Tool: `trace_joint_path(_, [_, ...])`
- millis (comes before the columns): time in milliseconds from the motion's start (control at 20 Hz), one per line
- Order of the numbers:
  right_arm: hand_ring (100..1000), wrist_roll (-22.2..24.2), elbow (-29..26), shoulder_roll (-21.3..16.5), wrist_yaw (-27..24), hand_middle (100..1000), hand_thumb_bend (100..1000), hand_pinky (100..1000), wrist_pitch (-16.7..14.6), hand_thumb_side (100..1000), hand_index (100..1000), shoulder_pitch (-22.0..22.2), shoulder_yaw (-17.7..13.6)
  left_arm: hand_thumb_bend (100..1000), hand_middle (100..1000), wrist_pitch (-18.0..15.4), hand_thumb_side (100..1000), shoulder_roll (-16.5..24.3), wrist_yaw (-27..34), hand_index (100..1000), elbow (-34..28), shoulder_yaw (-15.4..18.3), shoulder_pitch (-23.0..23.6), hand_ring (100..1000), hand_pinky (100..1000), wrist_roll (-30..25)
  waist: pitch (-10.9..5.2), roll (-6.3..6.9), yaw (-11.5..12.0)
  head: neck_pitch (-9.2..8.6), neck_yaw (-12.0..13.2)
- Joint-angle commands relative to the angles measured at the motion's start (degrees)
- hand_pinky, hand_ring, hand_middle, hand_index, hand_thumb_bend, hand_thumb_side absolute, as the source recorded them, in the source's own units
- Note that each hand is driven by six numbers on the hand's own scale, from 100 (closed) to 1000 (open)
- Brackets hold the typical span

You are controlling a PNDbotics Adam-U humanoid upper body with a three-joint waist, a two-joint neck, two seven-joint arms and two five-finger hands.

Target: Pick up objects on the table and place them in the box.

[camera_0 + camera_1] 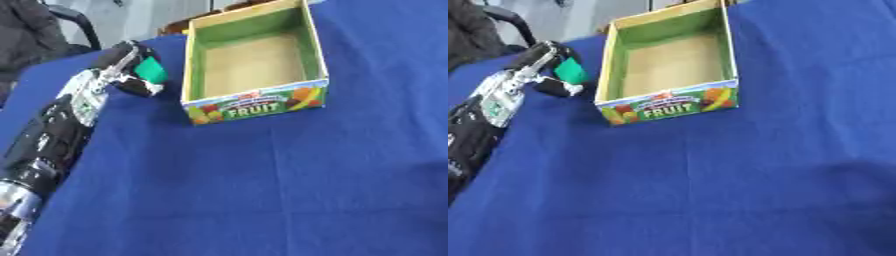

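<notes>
Left hand [131,70] with green object [152,70], upper left; box [254,112] at upper centre.

Fingers curled round a small green object, its shape mostly hidden by the hand, held just left of the box's left wall, outside it. Box: open cardboard tray, green inner walls, "FRUIT" on the near face, interior bare, far corner cut off by the top edge. Blue table [262,190].

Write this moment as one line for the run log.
left hand: shut on green object, left of box | box: looks empty | right hand: not in view
</notes>
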Motion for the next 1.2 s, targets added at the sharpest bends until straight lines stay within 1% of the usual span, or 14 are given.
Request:
trace_joint_path(50, [657, 0.0, -0.8, -0.3, -0.3, 580, 100, 766, -0.1, 996, 673, 0.1, -0.5, 382, 271, 0.3, 270, 2.2, 2.9, 512, -5.0, -0.5, -1.3, 351, 402, -0.6, -2.06, -1.12, 0.4, 0.88, 0.6])
trace_joint_path(200, [658, 0.1, -0.6, -0.2, -0.7, 581, 100, 765, -0.1, 990, 673, 0.4, -0.5, 370, 277, 1.5, 268, 1.2, 5.5, 519, -8.3, -1.7, -3.0, 359, 409, -2.2, -3.2, -1.63, 0.7, 1.31, 1.1])
trace_joint_path(300, [658, 0.3, -0.5, -0.2, -1.0, 581, 100, 765, -0.1, 987, 673, 0.5, -0.3, 366, 282, 2.4, 268, -0.4, 6.5, 524, -9.5, -2.6, -4.7, 364, 415, -3.3, -3.79, -1.88, 0.7, 1.43, 1.4])
trace_joint_path(400, [658, 0.5, -0.5, -0.1, -1.2, 581, 100, 765, -0.1, 984, 673, 0.4, -0.2, 370, 290, 2.8, 270, -2.4, 6.2, 533, -10.0, -3.8, -6.4, 371, 427, -4.4, -4.24, -2.03, 0.5, 1.5, 1.9])
trace_joint_path(600, [659, 0.8, -0.5, -0.1, -1.6, 581, 100, 766, 0.0, 983, 673, 0.2, 0.1, 385, 302, 3.3, 280, -6.6, 1.9, 547, -8.8, -5.5, -8.7, 382, 448, -6.1, -4.59, -2.1, -0.4, 1.54, 2.8])
trace_joint_path(900, [659, 1.2, -0.5, 0.1, -1.8, 581, 100, 766, 0.1, 987, 673, 0.0, 0.4, 390, 322, 3.9, 300, -11.5, -4.8, 569, -3.1, -5.9, -8.9, 399, 468, -7.0, -4.46, -1.91, -1.3, 1.31, 3.2])
trace_joint_path(950, [659, 1.2, -0.5, 0.1, -1.8, 580, 100, 766, 0.1, 988, 673, 0.0, 0.4, 399, 329, 4.0, 327, -12.0, -5.5, 578, -2.4, -6.0, -8.8, 405, 474, -7.0, -4.43, -1.88, -1.4, 1.31, 3.2])
trace_joint_path(1050, [659, 1.2, -0.5, 0.1, -1.8, 580, 100, 766, 0.1, 989, 673, 0.0, 0.4, 404, 347, 4.5, 340, -12.8, -6.7, 599, -1.2, -6.0, -8.6, 420, 489, -7.0, -4.35, -1.82, -1.4, 1.31, 3.2])
trace_joint_path(1100, [659, 1.2, -0.5, 0.1, -1.7, 580, 100, 766, 0.1, 989, 673, 0.0, 0.4, 428, 372, 4.7, 374, -13.1, -7.1, 628, -0.7, -6.1, -8.5, 442, 511, -7.0, -4.31, -1.79, -1.4, 1.31, 3.3])
trace_joint_path(1150, [659, 1.2, -0.5, 0.1, -1.7, 580, 100, 766, 0.1, 989, 673, 0.0, 0.4, 463, 399, 4.8, 411, -13.4, -7.4, 654, -0.3, -6.0, -8.4, 467, 537, -6.9, -4.28, -1.78, -1.5, 1.31, 3.3])
trace_joint_path(1200, [659, 1.2, -0.5, 0.2, -1.7, 580, 100, 766, 0.1, 990, 673, 0.0, 0.4, 536, 462, 4.9, 486, -13.7, -7.5, 702, 0.0, -6.0, -8.3, 520, 577, -6.7, -4.25, -1.78, -1.5, 1.27, 3.3])
